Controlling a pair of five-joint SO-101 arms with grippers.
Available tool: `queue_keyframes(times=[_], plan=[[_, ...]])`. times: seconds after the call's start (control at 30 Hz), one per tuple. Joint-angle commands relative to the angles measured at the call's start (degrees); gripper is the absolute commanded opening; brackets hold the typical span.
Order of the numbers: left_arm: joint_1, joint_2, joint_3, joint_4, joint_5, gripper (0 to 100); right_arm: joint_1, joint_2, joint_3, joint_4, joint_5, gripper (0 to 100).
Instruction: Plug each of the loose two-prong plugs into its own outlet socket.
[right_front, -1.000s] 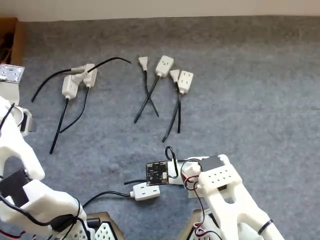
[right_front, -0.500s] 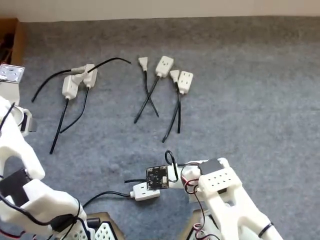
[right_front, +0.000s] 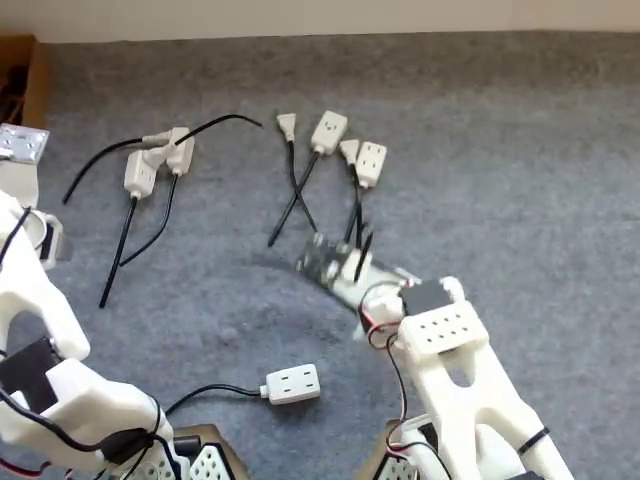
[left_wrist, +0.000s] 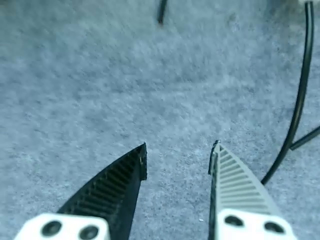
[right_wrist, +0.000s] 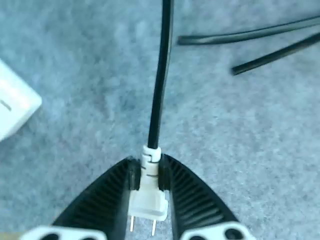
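Your right arm (right_front: 450, 370) stretches toward 11 o'clock with the right gripper (right_wrist: 148, 166) clenched on 1 two-prong plug (right_wrist: 148, 200), while your left gripper (left_wrist: 177, 150) hangs released over the carpet (left_wrist: 75, 75).

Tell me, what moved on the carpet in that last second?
The right gripper swung away from the near socket toward the cords farther out; it is shut on a plug. The near socket, the far sockets, the loose plugs and the left arm stayed put.
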Motion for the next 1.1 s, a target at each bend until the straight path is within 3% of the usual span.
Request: queue_keyframes(times=[0.0, 0.07, 0.17, 0.27, 0.4, 0.53, 0.7, 0.83, 1.07], plan=[[1.89, -3.03, -7.34, -0.18, 0.26, 21, 0.84, -0.66, -12.00, 3.38, -10.20, 0.5], [3.21, -3.30, -11.91, 4.04, 1.85, 21, 1.98, -0.57, -18.07, 7.16, -14.15, 0.5], [9.01, -6.81, -18.59, 17.93, 2.20, 21, 5.05, -0.22, -26.95, 14.46, -21.10, 0.5], [17.80, -14.20, -22.64, 29.54, 1.93, 21, 9.10, -0.57, -34.15, 25.01, -25.76, 0.5], [33.10, -27.74, -20.18, 41.67, -0.70, 21, 13.49, -1.01, -37.67, 34.86, -25.58, 0.5], [45.05, -42.15, -1.19, 41.05, -1.67, 21, 18.33, -7.52, -27.03, 31.87, -21.36, 0.5], [56.75, -58.07, 26.42, 30.59, -3.87, 29, 21.93, -17.36, -3.91, 19.91, -21.19, 0.5], [64.40, -69.49, 41.36, 23.74, -5.89, 35, 22.29, -21.49, 11.91, 10.68, -21.27, 0.5], [74.51, -75.21, 56.57, 15.38, -7.21, 36, 25.45, -21.05, 11.56, 9.36, -21.27, 0.5]])
